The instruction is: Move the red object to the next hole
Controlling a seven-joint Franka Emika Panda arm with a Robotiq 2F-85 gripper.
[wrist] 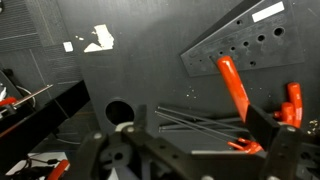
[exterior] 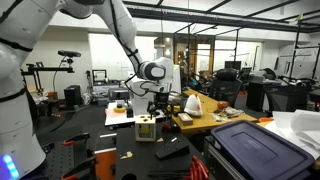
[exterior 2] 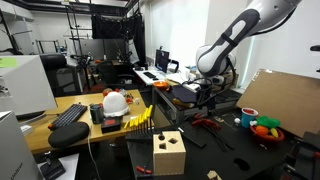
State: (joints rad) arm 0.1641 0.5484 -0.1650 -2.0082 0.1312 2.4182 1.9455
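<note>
In the wrist view the red object is a long orange-red hex key handle. It leans with its upper end against the lower holes of a tilted black plate drilled with several holes. My gripper is open at the bottom of that view, and nothing lies between its dark fingers. The handle stands ahead of the gripper, towards the right finger, and apart from it. In both exterior views the gripper hangs over the black table; in the second the red object can be seen, small, below it.
A second red-handled tool lies right of the hex key handle, and thin metal rods lie on the black table. A wooden box, a white hard hat, a keyboard and a bowl stand around. A blue bin sits near the front.
</note>
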